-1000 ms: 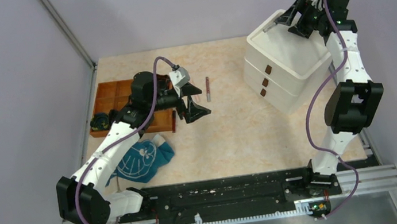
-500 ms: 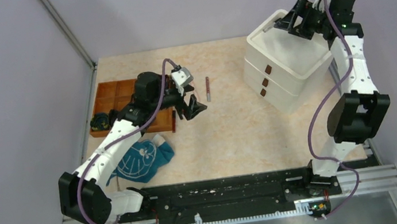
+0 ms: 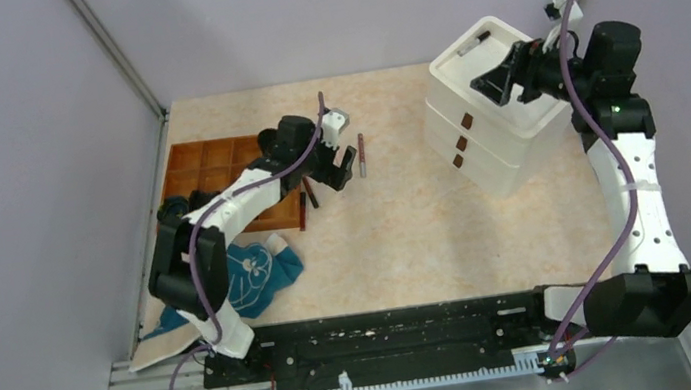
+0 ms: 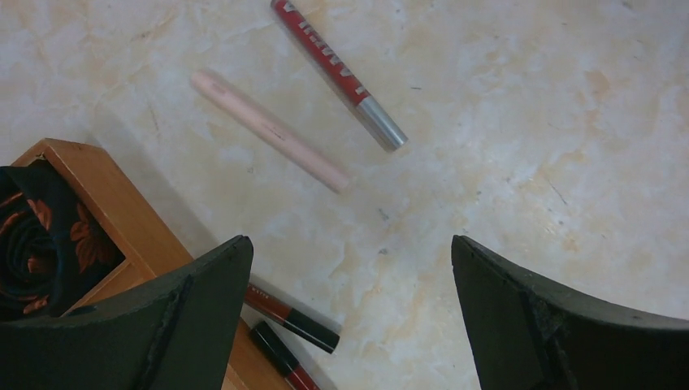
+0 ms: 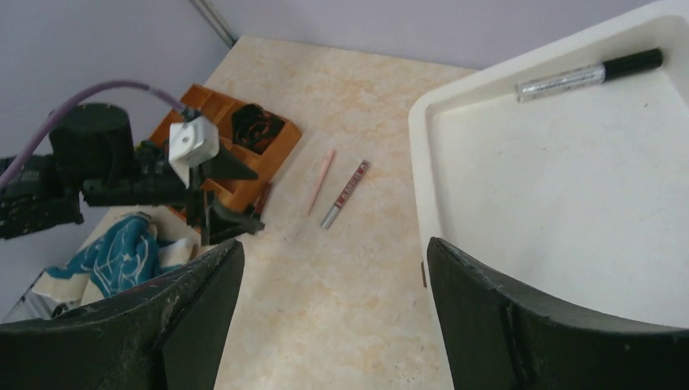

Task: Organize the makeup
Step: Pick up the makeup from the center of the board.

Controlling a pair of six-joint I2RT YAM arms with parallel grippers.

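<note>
- The left gripper (image 4: 348,252) hangs above the table (image 4: 520,146) with its dull black jaws spread wide and nothing between them.
- The right gripper (image 5: 333,248) is also parted and holds nothing. It hangs above the white tray (image 5: 569,211) on top of the drawer unit.
- Just ahead of the left jaws lies a pink pencil (image 4: 272,130), slim, matte and round. Beside it, nearly parallel, is a glossy red tube (image 4: 325,57) with a silver cap.
- Two dark red tubes (image 4: 291,317) with black caps lie against the wall of the wooden tray (image 4: 106,203), close by one finger.
- A silver pen (image 5: 585,75) with a black cap rests in the white tray's far corner.
- Risk: these pieces are round and smooth, and the marbled top is hard, so a glancing finger would likely roll them away.
- Risk: a descent near the two tubes could strike the tray's stiff wooden wall or pinch both at once.
- The crumpled teal cloth (image 3: 256,272) lies apart from all this, in front of the wooden tray.
</note>
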